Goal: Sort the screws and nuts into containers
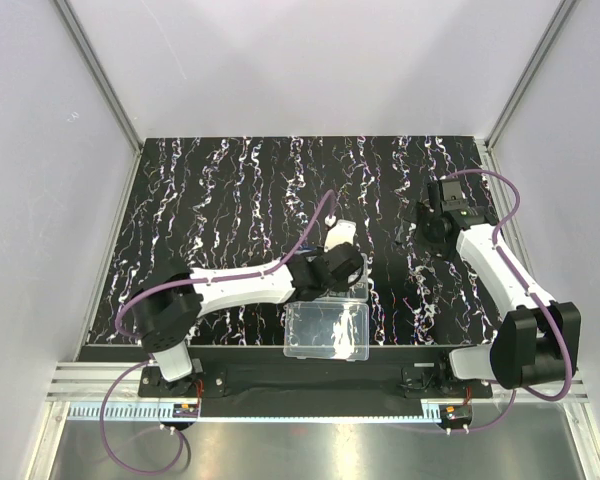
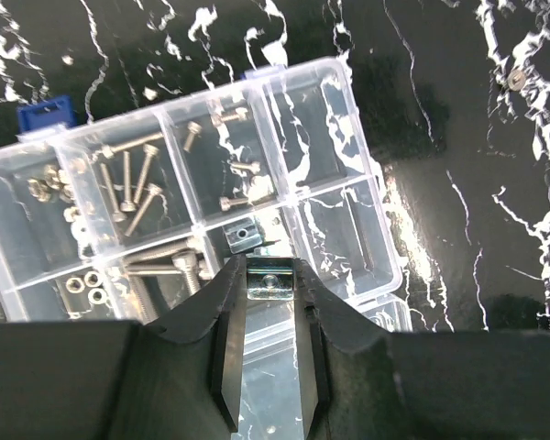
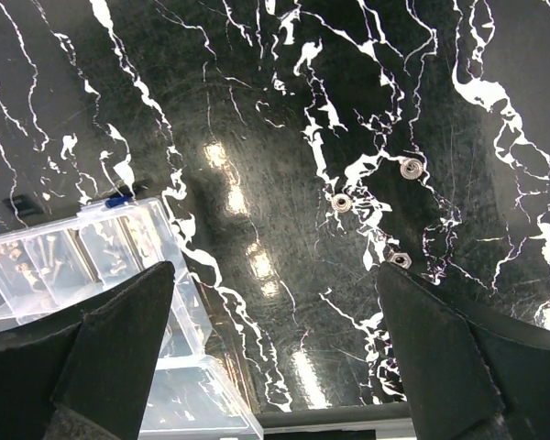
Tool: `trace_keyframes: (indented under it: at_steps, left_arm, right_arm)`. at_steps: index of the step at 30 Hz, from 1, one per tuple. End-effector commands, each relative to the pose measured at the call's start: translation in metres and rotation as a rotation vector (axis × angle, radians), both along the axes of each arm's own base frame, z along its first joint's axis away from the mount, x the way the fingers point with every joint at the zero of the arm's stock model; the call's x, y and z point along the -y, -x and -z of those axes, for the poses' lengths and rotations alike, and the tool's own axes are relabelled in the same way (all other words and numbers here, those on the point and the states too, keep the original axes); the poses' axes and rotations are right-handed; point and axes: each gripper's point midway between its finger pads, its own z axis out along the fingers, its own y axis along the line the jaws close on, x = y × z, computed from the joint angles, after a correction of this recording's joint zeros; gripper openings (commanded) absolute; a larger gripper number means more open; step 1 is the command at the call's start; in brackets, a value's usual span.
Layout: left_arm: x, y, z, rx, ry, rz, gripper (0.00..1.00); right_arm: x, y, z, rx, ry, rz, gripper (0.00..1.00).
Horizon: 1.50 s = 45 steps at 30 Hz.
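Three loose nuts point(image 3: 341, 203) lie on open tabletop point(image 3: 257, 110) between the wide-spread fingers of your right tool point(image 3: 275, 268), well apart from the organizer box point(image 2: 323, 128), at whose near edge your left tool point(image 2: 271, 275) pinches a square nut point(image 2: 269, 284), its fingers hiding whatever lies beneath.

My left end effector point(image 2: 270, 275), pinched on a nut point(image 2: 269, 284), hangs right over the organizer box point(image 2: 325, 119). Its thin dividers point(image 2: 275, 128) make tight cells, several littered with screws point(image 2: 128, 183). The open lid point(image 1: 327, 332) fills the near middle of the counter point(image 1: 230, 200), and the left arm point(image 1: 245, 285) lies across the near left. My right end effector point(image 3: 275, 267) stands spread wide above bare counter, the box just to its left and three loose nuts point(image 3: 341, 203) beyond its fingertips. Farther out I see open counter up to the walls point(image 1: 310, 70).
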Motion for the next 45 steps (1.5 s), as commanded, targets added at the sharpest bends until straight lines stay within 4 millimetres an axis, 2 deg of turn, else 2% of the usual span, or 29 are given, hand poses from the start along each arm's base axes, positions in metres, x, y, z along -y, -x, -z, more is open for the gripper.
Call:
trace_keyframes:
  at_steps: [1,5,9,15,16,17,19,21,22,24,25,26,28,29,30,32,34,36,41,45]
  left_arm:
    - [0.015,-0.008,-0.016,0.024,0.055,-0.016,0.23]
    - [0.018,0.002,-0.006,0.011,0.038,-0.008,0.23]
    - [0.011,0.004,0.001,-0.01,0.007,-0.046,0.26]
    - [0.006,0.001,0.001,0.003,-0.027,-0.074,0.41]
    - [0.006,0.001,-0.001,0.009,-0.026,-0.072,0.55]
    - [0.007,0.0,-0.004,0.015,-0.017,-0.071,0.62]
    - [0.009,-0.002,-0.013,0.028,0.0,-0.07,0.7]
    - [0.005,-0.009,-0.026,0.052,0.007,-0.088,0.7]
    - [0.001,-0.013,-0.044,0.073,0.031,-0.099,0.72]
    - [-0.019,-0.028,-0.063,0.11,0.053,-0.157,0.73]
    - [-0.031,-0.033,-0.086,0.133,0.109,-0.193,0.73]
    - [-0.052,-0.049,-0.094,0.142,0.14,-0.257,0.73]
    - [-0.084,-0.06,-0.089,0.131,0.162,-0.327,0.73]
    - [-0.107,-0.076,-0.1,0.155,0.204,-0.389,0.73]
    - [-0.12,-0.079,-0.089,0.147,0.186,-0.409,0.73]
    - [-0.135,-0.091,-0.086,0.139,0.172,-0.374,0.73]
    - [-0.139,-0.094,-0.077,0.118,0.138,-0.29,0.73]
    - [-0.132,-0.096,-0.071,0.082,0.194,-0.146,0.73]
    - [-0.158,-0.101,-0.039,0.072,0.039,0.032,0.72]
    - [-0.168,-0.105,-0.015,0.066,-0.082,0.093,0.7]
  right_arm:
    - [0.007,0.0,-0.005,0.03,0.024,0.017,1.0]
    - [0.004,0.001,-0.003,0.031,0.012,0.009,1.0]
    - [0.003,0.002,-0.003,0.033,0.005,0.003,1.0]
    - [0.001,0.0,-0.003,0.032,0.001,-0.007,1.0]
    - [0.001,0.0,-0.003,0.033,-0.002,-0.008,1.0]
    - [0.001,-0.001,-0.005,0.044,-0.001,-0.009,1.0]
    - [0.0,0.0,-0.006,0.047,-0.006,-0.011,1.0]
    - [0.0,0.0,-0.009,0.056,-0.006,-0.013,1.0]
    - [0.0,0.0,-0.01,0.06,-0.007,-0.013,1.0]
    - [0.0,-0.001,-0.01,0.059,-0.006,-0.018,1.0]
    - [-0.001,-0.001,-0.011,0.058,-0.008,-0.019,1.0]
    - [-0.001,-0.001,-0.009,0.054,-0.007,-0.022,1.0]
    - [-0.001,-0.001,-0.007,0.047,-0.009,-0.024,1.0]
    - [-0.002,-0.002,-0.004,0.037,-0.007,-0.025,1.0]
    - [-0.002,-0.003,-0.002,0.03,-0.008,-0.023,1.0]
    - [-0.002,-0.004,0.004,0.006,-0.005,-0.023,1.0]
    - [-0.003,-0.006,0.006,-0.005,-0.006,-0.023,1.0]
    - [-0.003,-0.01,0.007,-0.014,0.0,-0.025,1.0]
    - [-0.003,-0.018,0.004,-0.009,0.005,-0.032,1.0]
    - [-0.002,-0.024,0.005,-0.023,0.021,-0.044,1.0]
